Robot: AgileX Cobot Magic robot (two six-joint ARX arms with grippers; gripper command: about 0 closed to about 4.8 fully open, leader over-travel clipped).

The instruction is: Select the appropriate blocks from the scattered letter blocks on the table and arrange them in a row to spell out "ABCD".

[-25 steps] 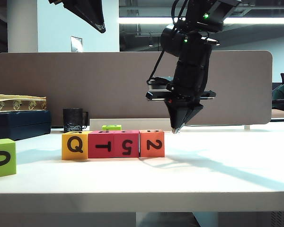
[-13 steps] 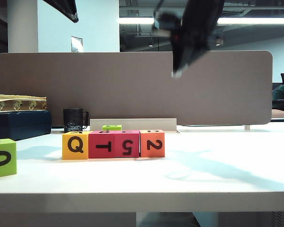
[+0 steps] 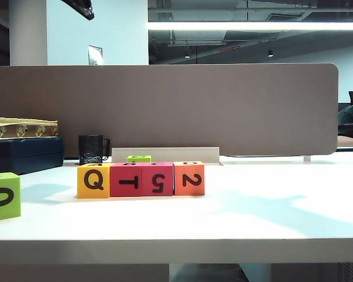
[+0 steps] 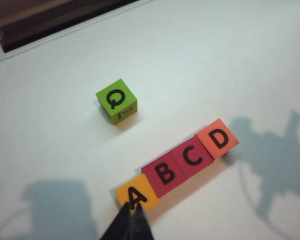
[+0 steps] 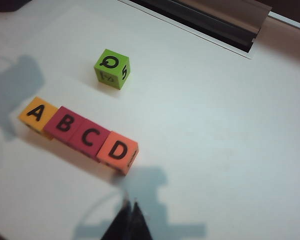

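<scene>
Four cubes sit in a touching row on the white tabletop [image 3: 282,223]: a yellow cube [image 3: 93,180], two red cubes [image 3: 126,179] [image 3: 157,178] and an orange cube [image 3: 189,178]. From the front their faces read Q, T, 5 and 2; from above, in both wrist views, their tops spell A, B, C, D in order. The left tool [image 4: 130,226] hangs above the tabletop with its fingers pressed together and nothing between them; its tip shows just over the yellow cube's [image 4: 136,196] end of the row, with the orange cube [image 4: 218,138] at the far end. The right tool [image 5: 128,224] is likewise pressed shut and empty, raised above bare tabletop near the orange cube [image 5: 118,150], apart from it. A small green cube [image 5: 112,68] with a Q on top lies behind the row, separate from it. In the exterior view a larger green cube [image 3: 2,195] marked 0 stands well to the left at the frame edge, and only a dark piece of the left arm shows at the top left corner. A black mug [image 3: 91,149] stands at the back by the grey divider panel [image 3: 223,106].
</scene>
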